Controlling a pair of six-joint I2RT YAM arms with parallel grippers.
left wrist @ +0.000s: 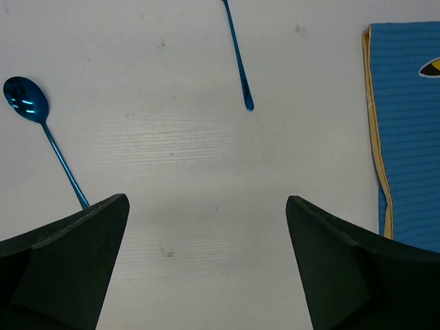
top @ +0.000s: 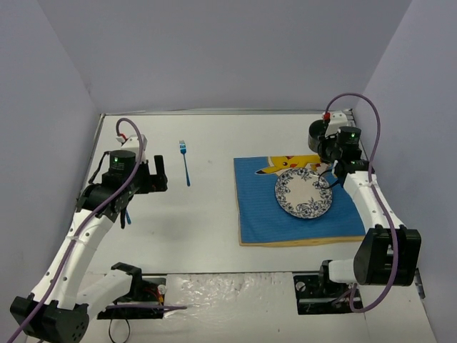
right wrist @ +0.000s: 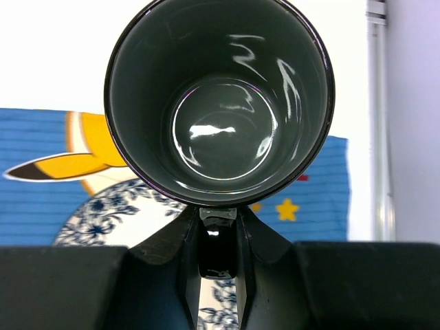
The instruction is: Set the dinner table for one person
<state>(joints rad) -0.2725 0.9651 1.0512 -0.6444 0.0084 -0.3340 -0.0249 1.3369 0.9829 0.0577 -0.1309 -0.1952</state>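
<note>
Below the wide-spread left jaws, white dinner table (left wrist: 206, 172), right jaws pinching dark mug (right wrist: 220, 103) handle, apparently above it.

The dinner table (top: 207, 214) lies flat before me, a large white rectangle with thin metal edging showing along its far side at twelve o'clock.

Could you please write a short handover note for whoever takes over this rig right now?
Left end effector: open, holding nothing, above the dinner table between the spoon and the mat.
Right end effector: shut on the handle of the dark mug, near the mat's far right corner.
Done: the plate lies on the mat.
Left: set down the mug, then bring the fork and spoon, both lying left of the mat, beside the plate.
</note>
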